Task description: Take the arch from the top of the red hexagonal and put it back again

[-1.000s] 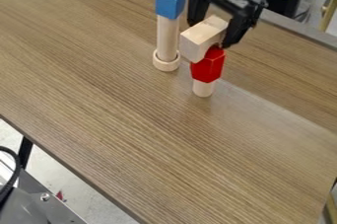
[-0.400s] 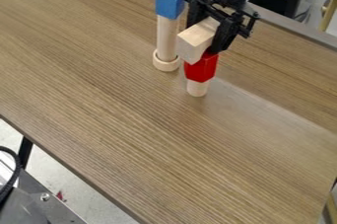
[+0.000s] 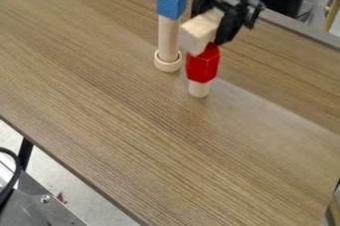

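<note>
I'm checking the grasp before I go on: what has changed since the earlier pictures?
The gripper has closed on the arch and raised it slightly. The red hexagonal block and the wooden piece under it have shifted slightly toward the picture's left. The blue blocks and their wooden column stayed put.

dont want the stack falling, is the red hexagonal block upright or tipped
Upright: the red hexagonal block stands on the pale cylinder, its side edges running up rather than lying along the table.
</note>
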Controlling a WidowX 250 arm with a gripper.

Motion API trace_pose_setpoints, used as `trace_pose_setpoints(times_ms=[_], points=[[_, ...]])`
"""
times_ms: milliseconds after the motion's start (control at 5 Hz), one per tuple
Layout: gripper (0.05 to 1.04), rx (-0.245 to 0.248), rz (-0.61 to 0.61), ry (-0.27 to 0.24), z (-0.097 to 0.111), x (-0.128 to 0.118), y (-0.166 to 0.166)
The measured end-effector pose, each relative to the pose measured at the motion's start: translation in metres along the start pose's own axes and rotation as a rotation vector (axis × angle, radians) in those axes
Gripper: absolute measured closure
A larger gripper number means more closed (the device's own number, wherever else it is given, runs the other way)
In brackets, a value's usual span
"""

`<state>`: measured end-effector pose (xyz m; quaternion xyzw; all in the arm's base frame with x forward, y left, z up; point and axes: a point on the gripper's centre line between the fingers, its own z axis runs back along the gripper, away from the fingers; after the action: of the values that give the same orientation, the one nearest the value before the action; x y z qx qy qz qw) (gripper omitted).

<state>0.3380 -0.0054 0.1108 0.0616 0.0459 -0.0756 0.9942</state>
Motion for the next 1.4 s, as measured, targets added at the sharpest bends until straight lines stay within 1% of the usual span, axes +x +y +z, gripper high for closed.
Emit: trace_pose_setpoints(times_ms=[200, 400, 600, 800, 1200, 1400], points=[[0.487, 0.014, -0.018, -0.023, 0.014, 0.006, 0.001], [0.486, 0.010, -0.050, 0.006, 0.009, 0.008, -0.004], [0.487, -0.004, -0.056, 0.054, 0.003, 0.005, -0.007], [0.487, -0.021, -0.044, 0.069, 0.001, 0.002, -0.009], [0.487, -0.032, -0.022, 0.102, -0.007, -0.005, -0.007], [0.487, -0.034, -0.018, 0.109, -0.010, -0.007, -0.008]])
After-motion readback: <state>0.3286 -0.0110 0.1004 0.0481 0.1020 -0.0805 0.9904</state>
